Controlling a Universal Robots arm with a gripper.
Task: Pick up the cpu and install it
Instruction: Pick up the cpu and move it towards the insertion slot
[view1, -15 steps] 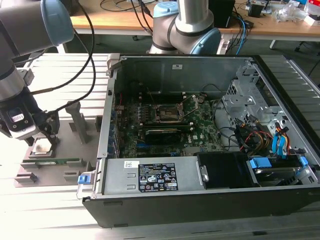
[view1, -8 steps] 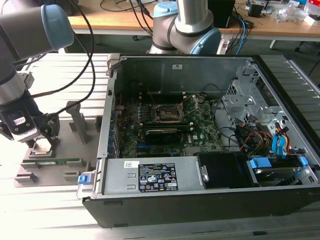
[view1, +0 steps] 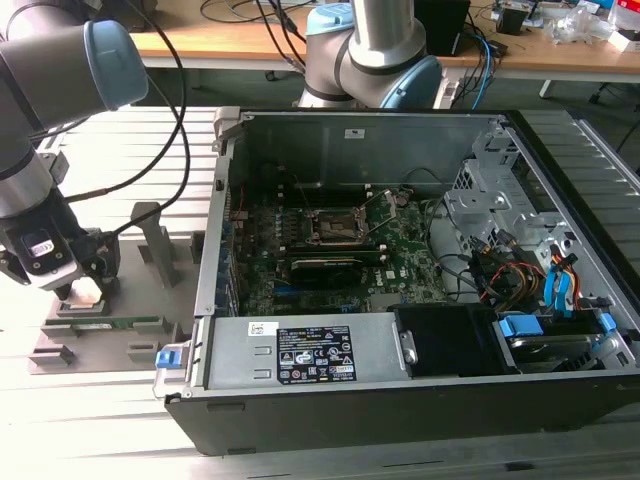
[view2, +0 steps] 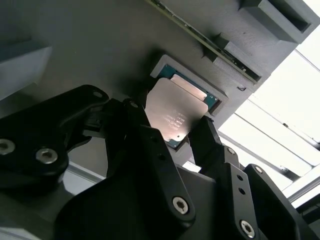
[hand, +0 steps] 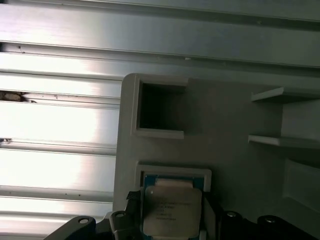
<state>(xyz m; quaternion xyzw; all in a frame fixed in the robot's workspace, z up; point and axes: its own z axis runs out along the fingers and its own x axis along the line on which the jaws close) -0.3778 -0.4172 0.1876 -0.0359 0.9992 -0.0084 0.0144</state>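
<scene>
One robot arm reaches down at the exterior view's left, with its gripper (view1: 80, 287) low over a grey holder (view1: 150, 240). That holder stands on the slatted metal table (view1: 100, 430), just left of the open computer case (view1: 420, 410). In the second wrist view the cpu (view2: 177, 110) lies flat, silvery plate up, in a square recess of the holder. The jaws are spread, with one black finger (view2: 150, 145) on each side of the cpu, close to its edges; whether they touch it I cannot tell. On the holder's near side, close to the gripper, a long green memory stick (view1: 110, 323) lies in its slot. Inside the case, the square socket (view1: 335, 228) on the green board sits well apart from the cpu, off to the right
</scene>
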